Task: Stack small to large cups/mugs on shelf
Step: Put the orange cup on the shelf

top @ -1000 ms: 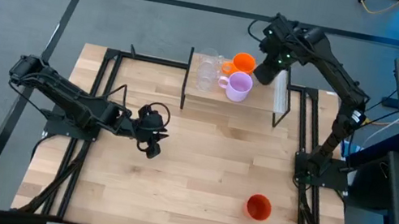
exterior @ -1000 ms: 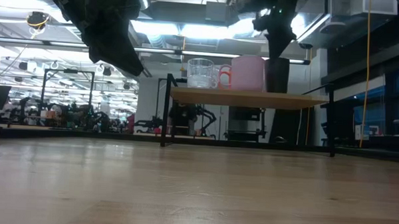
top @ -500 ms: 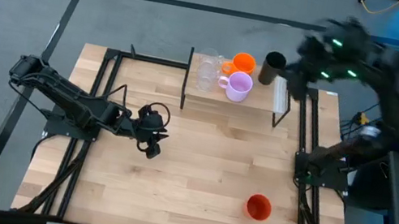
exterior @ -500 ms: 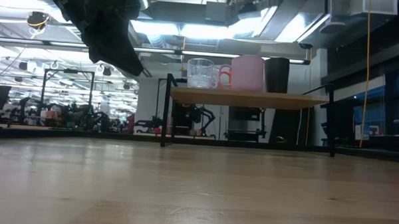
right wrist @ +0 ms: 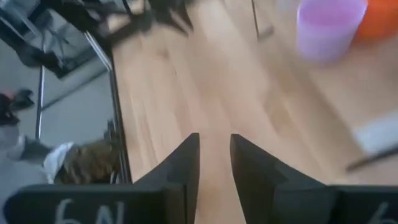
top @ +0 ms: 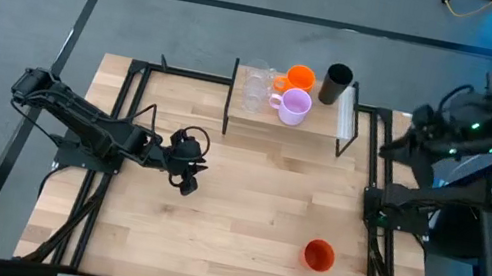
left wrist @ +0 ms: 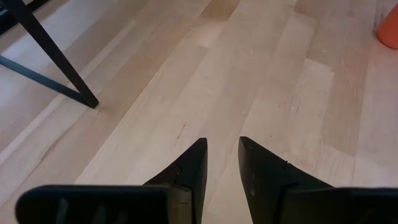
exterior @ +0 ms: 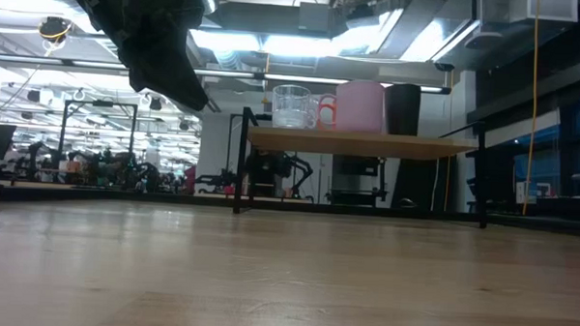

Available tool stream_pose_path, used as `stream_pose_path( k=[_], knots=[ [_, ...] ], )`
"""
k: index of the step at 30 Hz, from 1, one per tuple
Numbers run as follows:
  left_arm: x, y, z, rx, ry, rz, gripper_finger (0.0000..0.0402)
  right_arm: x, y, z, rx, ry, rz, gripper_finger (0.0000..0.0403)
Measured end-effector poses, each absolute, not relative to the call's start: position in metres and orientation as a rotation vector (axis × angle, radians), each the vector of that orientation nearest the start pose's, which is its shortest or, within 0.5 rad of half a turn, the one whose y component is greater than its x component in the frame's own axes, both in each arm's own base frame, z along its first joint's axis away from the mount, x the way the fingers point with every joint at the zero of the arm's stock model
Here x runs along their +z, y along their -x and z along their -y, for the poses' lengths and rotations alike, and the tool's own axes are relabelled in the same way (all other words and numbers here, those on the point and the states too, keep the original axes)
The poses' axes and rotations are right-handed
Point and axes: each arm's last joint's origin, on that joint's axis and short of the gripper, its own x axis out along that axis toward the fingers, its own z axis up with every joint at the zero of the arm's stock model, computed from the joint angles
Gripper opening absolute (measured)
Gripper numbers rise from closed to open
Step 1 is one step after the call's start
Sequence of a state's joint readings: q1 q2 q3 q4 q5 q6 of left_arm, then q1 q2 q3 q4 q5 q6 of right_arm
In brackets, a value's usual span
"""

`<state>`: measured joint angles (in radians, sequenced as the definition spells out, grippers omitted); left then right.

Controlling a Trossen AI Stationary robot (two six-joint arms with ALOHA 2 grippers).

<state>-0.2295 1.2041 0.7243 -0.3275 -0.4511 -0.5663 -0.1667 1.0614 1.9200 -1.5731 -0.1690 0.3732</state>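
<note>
The shelf (top: pixel 259 120) stands at the table's far middle. On it stand two clear tumblers (top: pixel 253 85), an orange mug (top: pixel 299 76), a lilac mug (top: pixel 293 107) and, at the right end, a taller black cup (top: pixel 336 83). A red-orange cup (top: pixel 319 255) stands on the table near the front right. My left gripper (top: pixel 185 182) hangs over the table's left middle, narrowly open and empty (left wrist: pixel 222 155). My right gripper (top: pixel 398 141) hovers high at the table's right edge, clear of the shelf, narrowly open with nothing between its fingers (right wrist: pixel 214 155).
A white strip (top: pixel 345 121) lies along the shelf's right end. Black frame rails (top: pixel 122 126) run along the table's left and right sides. Bare wood lies between the shelf and the red-orange cup. The low view shows the shelf top (exterior: pixel 363 143) raised on black posts.
My right gripper has drawn away from the black cup on the shelf, going up and toward the table's right edge, and has turned to face back across the table. The black cup stays upright at the shelf's right end.
</note>
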Motion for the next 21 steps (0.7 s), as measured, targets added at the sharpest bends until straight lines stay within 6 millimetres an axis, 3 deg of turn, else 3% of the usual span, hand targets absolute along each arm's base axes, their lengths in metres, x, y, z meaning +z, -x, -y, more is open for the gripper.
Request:
stream_pose_path(
  k=[7, 12, 17, 21],
  knots=[
    [0.222, -0.232, 0.041, 0.414, 0.267, -0.673, 0.0085, 0.437, -0.089, 0.004, -0.167, -0.598, -0.896, 0.009],
    [0.222, -0.232, 0.041, 0.414, 0.267, -0.673, 0.0085, 0.397, -0.11, -0.002, -0.109, -0.647, -1.037, 0.009],
    [0.222, -0.232, 0.041, 0.414, 0.268, -0.673, 0.0085, 0.376, -0.143, -0.015, 0.038, -0.632, -0.984, 0.009],
    [0.222, -0.232, 0.041, 0.415, 0.268, -0.673, 0.0085, 0.364, -0.154, -0.028, 0.165, -0.556, -1.022, 0.009]
  ],
)
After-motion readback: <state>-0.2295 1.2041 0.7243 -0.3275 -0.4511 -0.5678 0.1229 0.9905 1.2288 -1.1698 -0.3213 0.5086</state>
